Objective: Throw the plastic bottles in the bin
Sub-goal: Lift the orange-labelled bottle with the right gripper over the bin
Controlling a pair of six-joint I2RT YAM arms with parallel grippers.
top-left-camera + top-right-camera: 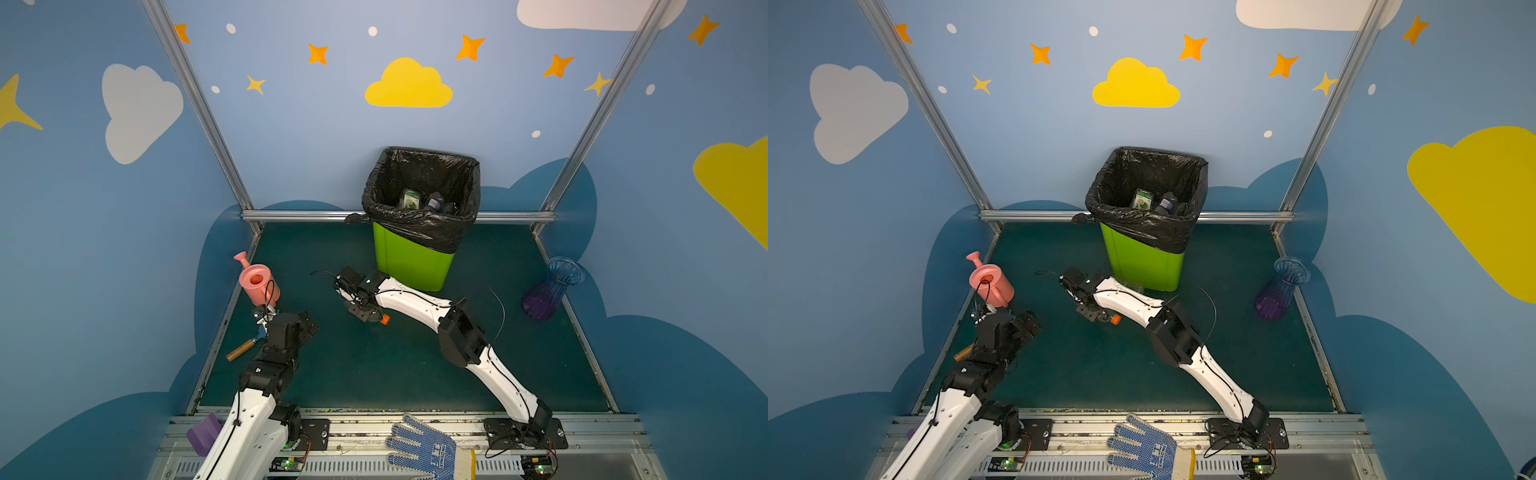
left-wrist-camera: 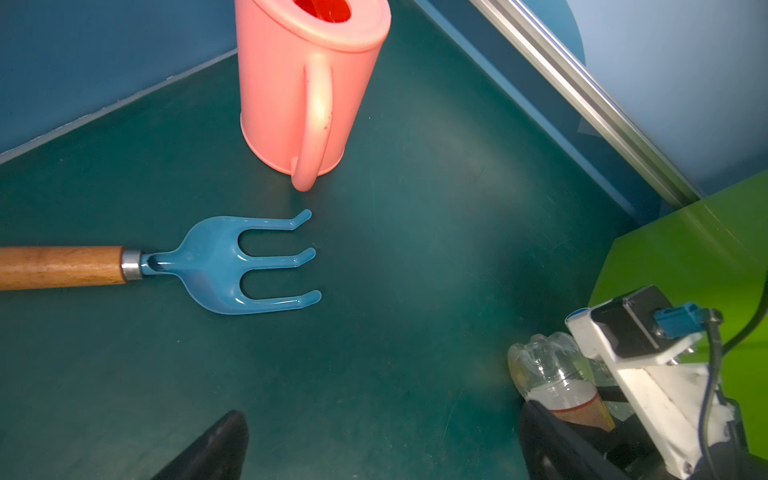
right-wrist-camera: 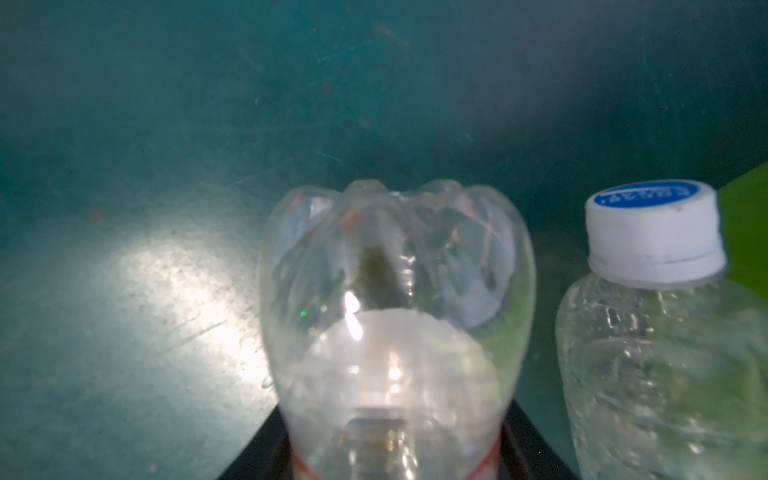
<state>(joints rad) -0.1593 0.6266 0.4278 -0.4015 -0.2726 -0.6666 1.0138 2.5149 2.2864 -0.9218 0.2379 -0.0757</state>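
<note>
left gripper (image 2: pixel 384 411): lower left of both top views, over the rake. Fingers spread wide, nothing between them.
rake (image 2: pixel 216 266): blue head, wooden handle, flat on the bench (image 1: pixel 332 374), tines just short of the watering can (image 2: pixel 307 91). Neither is a task item.
right gripper (image 3: pixel 399 449): centre of both top views, down at bench level. Jaws pressed on the sides of the clear bottle (image 3: pixel 395 291) at its red label band.
clear bottle: lies flat on the bench. Orange cap (image 1: pixel 385 319) pokes out lower right of the gripper, base points upper left. Jaws sit across the long axis, so the grip looks square.
second bottle (image 3: pixel 656 374): white cap with blue top, just beside the gripped one, between it and the bin. Roughly parallel, cap at the far end. Touching the bin or not: can't tell.
bin (image 1: pixel 411 266): just up and right of the right gripper in both top views. Rim sits well above the bench.
in the bin: two bottles visible, a green-labelled bottle (image 1: pixel 410 199) and a dark bottle (image 1: pixel 434 202).
key relation: the bin opening is above and behind the right gripper, not level with it. My read: lift first, then swing up-right over the rim. A straight sideways move would hit the green wall.
nearer arm: right, for both loose bottles. The left gripper is well apart at the left edge.
</note>
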